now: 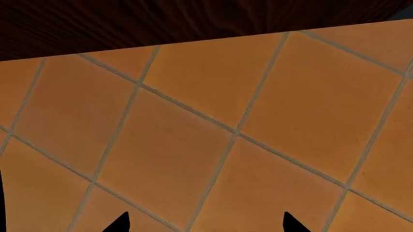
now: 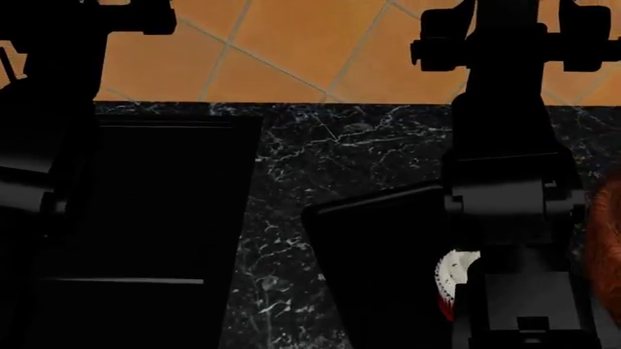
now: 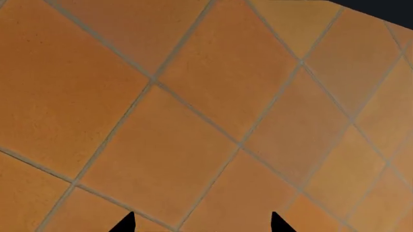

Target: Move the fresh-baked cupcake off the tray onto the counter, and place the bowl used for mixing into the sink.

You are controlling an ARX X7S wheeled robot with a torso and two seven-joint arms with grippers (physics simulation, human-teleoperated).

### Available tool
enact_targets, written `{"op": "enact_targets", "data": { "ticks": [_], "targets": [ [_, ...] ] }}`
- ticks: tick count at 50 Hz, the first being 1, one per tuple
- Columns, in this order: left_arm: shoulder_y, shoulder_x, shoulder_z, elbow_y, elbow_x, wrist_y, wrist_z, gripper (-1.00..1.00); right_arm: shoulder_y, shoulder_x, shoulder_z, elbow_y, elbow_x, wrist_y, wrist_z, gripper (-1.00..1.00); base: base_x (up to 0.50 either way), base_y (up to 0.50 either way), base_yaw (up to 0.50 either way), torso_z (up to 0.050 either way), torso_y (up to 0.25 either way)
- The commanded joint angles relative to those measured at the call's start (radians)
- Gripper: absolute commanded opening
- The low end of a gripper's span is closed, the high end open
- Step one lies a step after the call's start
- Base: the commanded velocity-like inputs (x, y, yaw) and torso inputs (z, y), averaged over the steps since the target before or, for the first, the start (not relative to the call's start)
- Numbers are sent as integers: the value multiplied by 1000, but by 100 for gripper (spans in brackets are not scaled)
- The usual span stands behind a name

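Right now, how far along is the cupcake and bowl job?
Nothing looks done. The cupcake still sits on the tray, and only the bowl edge shows, on the counter, not in the sink. Both wrist views show open, empty fingertips over orange tile wall. Both moves remain.

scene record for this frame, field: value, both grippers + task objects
left gripper: open, empty, facing orange tiled wall
right gripper: open, empty, facing the same tiles
cupcake: white frosting, red ribbed wrapper, on flat black tray, partly hidden by right arm
bowl: reddish-brown wood, only an edge visible at head view's right
sink: deep black basin, left of tray
counter: black marble-look, white veining
task status: neither item moved yet
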Motion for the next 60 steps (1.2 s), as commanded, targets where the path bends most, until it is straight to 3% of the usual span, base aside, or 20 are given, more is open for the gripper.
{"op": "enact_targets", "data": {
  "ticks": [1, 16, 19, 21, 22, 23, 24, 51, 52, 53, 54, 60],
  "targets": [
    [4, 3, 10, 1, -8, -1, 0, 100, -4, 5, -1, -4, 1, 6, 4, 100, 0, 0, 0, 0, 0],
    [0, 2, 7, 1, -14, -1, 0, 100, 8, 3, -5, -23, 4, 35, 1, 100, 0, 0, 0, 0, 0],
    [-6, 6, 4, 0, -12, -2, -43, 100, 8, 4, -7, -19, 3, 34, 3, 100, 0, 0, 0, 0, 0],
    [-15, 10, 4, 0, -45, -56, -16, 100, 11, 5, -7, -15, 4, 36, 5, 100, 0, 0, 0, 0, 0],
    [-26, 11, -80, 1, -195, -163, 39, 100, 11, 6, -7, -20, 5, 40, 4, 100, 0, 0, 0, 0, 0],
    [-29, 7, 48, 0, -141, -99, -41, 100, 8, 7, -10, -27, 2, 45, 5, 100, 0, 0, 0, 0, 0],
    [-25, 5, 21, 0, -168, -47, 2, 100, 7, 8, -8, -26, 2, 46, 10, 100, 0, 0, 0, 0, 0],
    [-24, 2, 29, 0, -140, -57, 4, 100, 4, 9, -9, -36, 3, 56, 11, 100, 0, 0, 0, 0, 0],
    [37, -11, 122, 197, -117, -224, -3, 100, 235, -66, 69, 184, -16, 397, -311, 100, 0, 0, 0, 0, 0],
    [-19, -3, 85, 47, -131, -82, -20, 100, 85, -9, 78, 34, -86, 247, -161, 100, 0, 0, 0, 0, 0],
    [-25, -1, 80, 0, -128, -77, -17, 100, 1, -8, 80, -35, -85, 97, -13, 100, 0, 0, 0, 0, 0],
    [-22, 1, 63, -1, -84, -100, -33, 100, -109, -2, 57, -304, -92, 238, -58, 100, 0, 0, 0, 0, 0]
  ]
}}
